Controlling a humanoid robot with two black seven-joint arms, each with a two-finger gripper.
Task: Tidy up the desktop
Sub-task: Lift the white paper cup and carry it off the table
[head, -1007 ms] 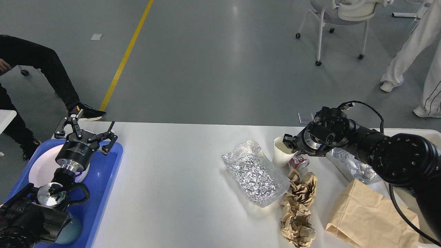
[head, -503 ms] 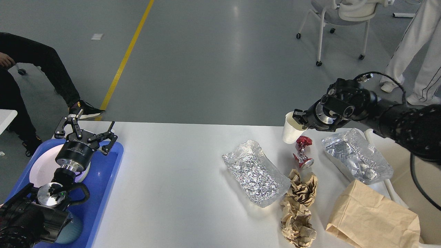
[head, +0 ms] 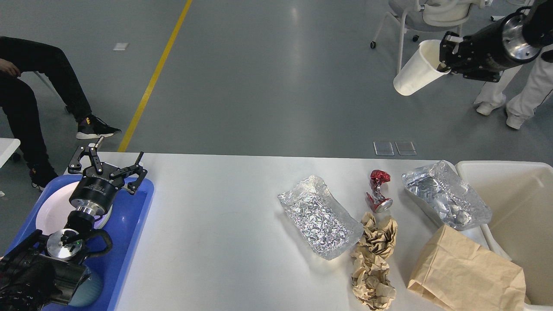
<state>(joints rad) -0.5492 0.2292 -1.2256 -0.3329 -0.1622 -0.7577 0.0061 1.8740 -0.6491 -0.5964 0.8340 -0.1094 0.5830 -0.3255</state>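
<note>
Over the last second the white paper cup (head: pixel 417 69) had gone from standing on the large white rounded-corner desktop (head: pixel 224 242), beside the crushed red drinks can (head: pixel 378 191), to hanging high at two o'clock, well clear of the surface, pinched by its rim in the right gripper (head: pixel 445 54). That made one piece of rubbish lifted, and the cream-white deep plastic bin (head: pixel 514 203) at four o'clock looked the likely destination. The right arm reached in from the upper right edge, wrist slanting steeply downward, cup tilted mouth-up towards it. The left gripper (head: pixel 106 162) hovered at nine o'clock over the blue plastic tray (head: pixel 136 216), fingers spread and empty, unchanged.
</note>
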